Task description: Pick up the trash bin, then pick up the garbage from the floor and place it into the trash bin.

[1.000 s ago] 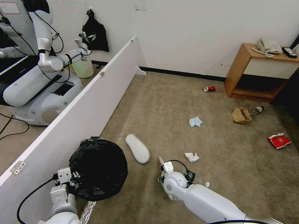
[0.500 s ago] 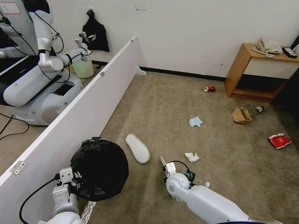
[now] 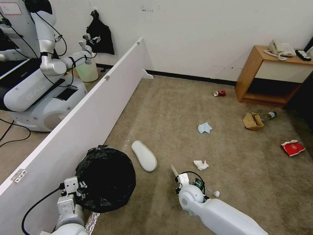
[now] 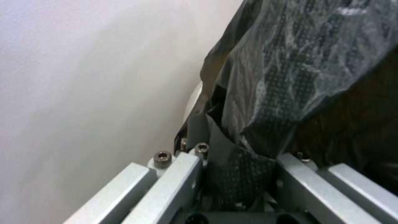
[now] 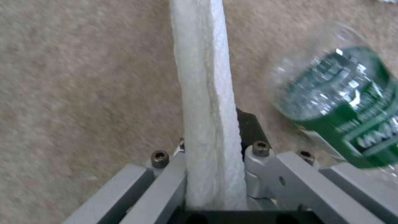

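The trash bin [image 3: 106,179], lined with a crinkly black bag, hangs low at the near left beside the partition. My left gripper [image 3: 77,188] is shut on its rim, and the left wrist view shows bag film [image 4: 265,93] pinched between the fingers. My right gripper [image 3: 177,179] is shut on a white slipper [image 5: 205,93], held edge-on just above the carpet. A green-labelled clear bottle [image 5: 344,102] lies right beside it. On the floor lie another slipper [image 3: 143,155], a tissue [image 3: 200,164], a blue mask [image 3: 204,127], a paper bag [image 3: 252,120], a second bottle [image 3: 269,115], a red can [image 3: 219,93] and a red packet [image 3: 292,147].
A long white partition panel [image 3: 81,120] runs along the left, with another robot [image 3: 39,85] and a pale bucket [image 3: 87,70] behind it. A wooden cabinet [image 3: 270,76] with a telephone stands against the far wall at the right. Open carpet lies between the litter.
My right arm has drawn back and to the right, carrying the slipper with it. The bin in my left gripper has shifted slightly to the right and toward me.
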Controlling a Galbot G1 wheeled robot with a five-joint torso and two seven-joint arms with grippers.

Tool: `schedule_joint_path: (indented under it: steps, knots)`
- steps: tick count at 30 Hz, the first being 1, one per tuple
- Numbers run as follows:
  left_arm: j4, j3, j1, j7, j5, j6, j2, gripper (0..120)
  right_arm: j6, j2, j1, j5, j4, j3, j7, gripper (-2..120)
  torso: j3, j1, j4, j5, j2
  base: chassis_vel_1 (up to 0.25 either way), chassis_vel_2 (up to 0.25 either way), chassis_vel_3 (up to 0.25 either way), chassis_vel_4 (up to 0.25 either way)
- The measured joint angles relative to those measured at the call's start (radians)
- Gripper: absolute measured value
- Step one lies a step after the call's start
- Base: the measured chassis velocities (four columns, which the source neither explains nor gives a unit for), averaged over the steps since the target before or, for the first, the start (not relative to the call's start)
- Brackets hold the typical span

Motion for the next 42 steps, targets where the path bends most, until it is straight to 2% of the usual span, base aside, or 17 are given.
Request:
schedule_joint_path:
  steps: [6,11,12,14,15,21,22,27,29,30,34,36,39,42]
  knots:
    - [-0.005,0.010,-0.009,0.001,-0.007,0.012,0.035,1,0.006,-0.046,-0.047,-0.007,0.069,0.055,-0.003,3,0.000,0.000,-0.0001,-0.0002,0.000,0.000,0.000,0.000,0.000]
    - [-0.006,0.026,-0.017,0.001,-0.038,0.026,0.088,1,0.018,-0.100,-0.120,-0.009,0.195,0.137,-0.005,3,0.000,0.000,0.0000,-0.0001,0.000,0.000,0.000,0.000,0.000]
    - [-0.006,0.026,-0.017,0.001,-0.038,0.026,0.088,1,0.018,-0.100,-0.120,-0.009,0.195,0.137,-0.005,3,0.000,0.000,0.0000,-0.0001,0.000,0.000,0.000,0.000,0.000]
    - [-0.003,0.037,-0.027,-0.001,-0.063,0.034,0.118,1,0.026,-0.127,-0.156,-0.018,0.246,0.183,-0.022,3,0.000,0.000,0.0002,0.0001,0.000,0.000,0.000,0.000,0.000]
    - [-0.003,0.037,-0.027,-0.001,-0.063,0.034,0.118,1,0.026,-0.127,-0.156,-0.018,0.246,0.183,-0.022,3,0.000,0.000,0.0002,0.0001,0.000,0.000,0.000,0.000,0.000]
    - [-0.003,0.056,-0.071,-0.026,-0.163,0.079,0.197,1,0.058,-0.195,-0.249,-0.081,0.359,0.336,-0.101,3,0.000,0.000,0.0001,-0.0003,0.000,0.000,0.000,0.000,0.000]
    - [-0.003,0.056,-0.071,-0.026,-0.163,0.079,0.197,1,0.058,-0.195,-0.249,-0.081,0.359,0.336,-0.101,3,0.000,0.000,0.0001,-0.0003,0.000,0.000,0.000,0.000,0.000]
    - [-0.003,0.069,-0.114,-0.051,-0.257,0.122,0.256,1,0.084,-0.234,-0.311,-0.123,0.445,0.449,-0.161,3,0.000,0.000,-0.0001,-0.0002,0.000,0.000,0.000,0.000,0.000]
    - [-0.002,0.070,-0.120,-0.053,-0.268,0.128,0.265,1,0.088,-0.238,-0.318,-0.127,0.458,0.463,-0.168,3,0.000,0.000,-0.0001,0.0000,0.000,0.000,0.000,0.000,0.000]
    - [-0.002,0.075,-0.136,-0.061,-0.299,0.143,0.286,1,0.103,-0.249,-0.340,-0.144,0.490,0.499,-0.189,3,0.000,0.000,0.0002,-0.0002,0.000,0.000,0.000,0.000,0.000]
    - [-0.002,0.081,-0.152,-0.066,-0.334,0.156,0.303,1,0.119,-0.260,-0.364,-0.164,0.517,0.531,-0.215,3,0.000,0.000,0.0001,-0.0001,0.000,0.000,0.000,0.000,0.000]
    - [-0.002,0.094,-0.180,-0.073,-0.390,0.178,0.332,1,0.160,-0.281,-0.415,-0.221,0.553,0.585,-0.270,3,0.000,0.000,-0.0001,-0.0002,0.000,0.000,0.000,0.000,0.000]
    - [0.006,0.102,-0.199,-0.077,-0.420,0.186,0.356,1,0.174,-0.296,-0.452,-0.248,0.579,0.625,-0.292,3,0.000,0.000,0.0000,-0.0001,0.000,0.000,0.000,0.000,0.000]
    - [0.009,0.104,-0.205,-0.077,-0.430,0.188,0.363,1,0.177,-0.301,-0.465,-0.254,0.588,0.639,-0.297,3,0.000,0.000,0.0000,0.0000,0.000,0.000,0.000,0.000,0.000]
